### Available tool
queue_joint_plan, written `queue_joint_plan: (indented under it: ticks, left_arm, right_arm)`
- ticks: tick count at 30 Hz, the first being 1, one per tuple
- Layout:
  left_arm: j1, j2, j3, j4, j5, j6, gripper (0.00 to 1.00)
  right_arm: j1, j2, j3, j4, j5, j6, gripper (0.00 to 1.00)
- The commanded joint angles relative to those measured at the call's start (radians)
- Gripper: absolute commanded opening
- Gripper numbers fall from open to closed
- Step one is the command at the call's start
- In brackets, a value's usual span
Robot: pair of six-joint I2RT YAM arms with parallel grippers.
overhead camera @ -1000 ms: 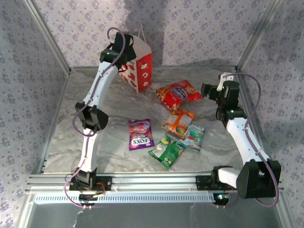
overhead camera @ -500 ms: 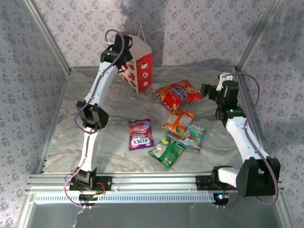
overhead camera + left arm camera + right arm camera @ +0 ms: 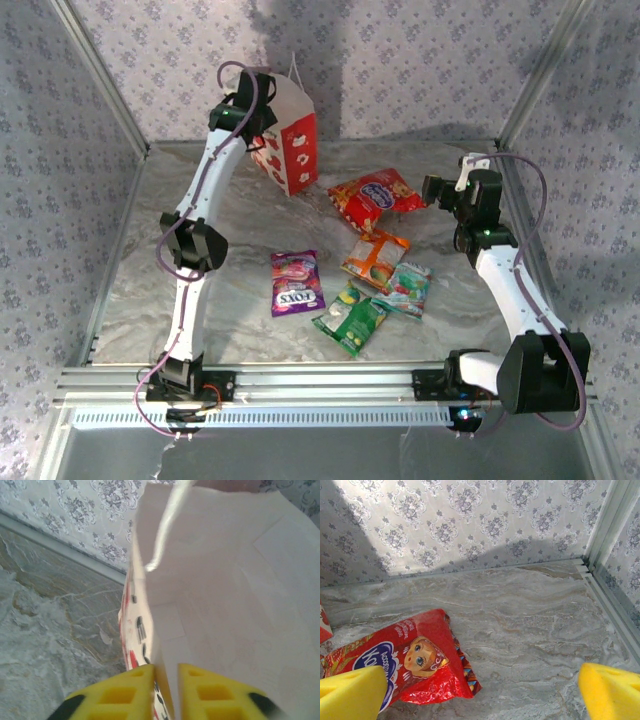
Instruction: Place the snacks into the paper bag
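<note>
Paper bag (image 3: 296, 150) near the far left corner of the bench (image 3: 250, 235): thin, light, crushable. Left pincer (image 3: 166, 690) pinches its rim wall. Right pincer (image 3: 482, 692) gapes wide over red packet (image 3: 415, 662): flat, slippery, probably best taken by its crimped edge.

White left arm (image 3: 200, 190) extended to far left, nearly straight. Left gripper (image 3: 166, 672): yellow fingers almost together, pinching wall of red-and-white paper bag (image 3: 225, 605). White right arm (image 3: 510, 285) bent at right; right gripper (image 3: 480, 695) spread wide, pointing left.

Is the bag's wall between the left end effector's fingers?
Yes: in the left wrist view the wall of the paper bag runs into the gap between the yellow fingers of the left end effector.
</note>
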Motion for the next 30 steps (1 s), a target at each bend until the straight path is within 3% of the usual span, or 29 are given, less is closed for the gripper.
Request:
queue_joint_plan:
  ticks: [1,8,24,30]
  left_arm:
    - [0.018,-0.023,0.034,-0.056,0.012,0.008,0.13]
    - [0.042,-0.047,0.034,-0.117,0.056,0.018,0.06]
    - [0.055,-0.126,0.021,-0.251,0.185,0.179,0.0]
    - [0.053,-0.201,-0.092,-0.271,0.28,0.194,0.0]
  right_arm:
    - [0.005,-0.002,0.02,0.009,0.006,-0.001,1.0]
    - [0.007,-0.008,0.011,0.006,0.004,0.021,1.0]
    - [0.025,-0.008,0.026,-0.03,-0.014,0.082,1.0]
    - [0.044,-0.015,0.026,-0.054,-0.005,0.092,0.99]
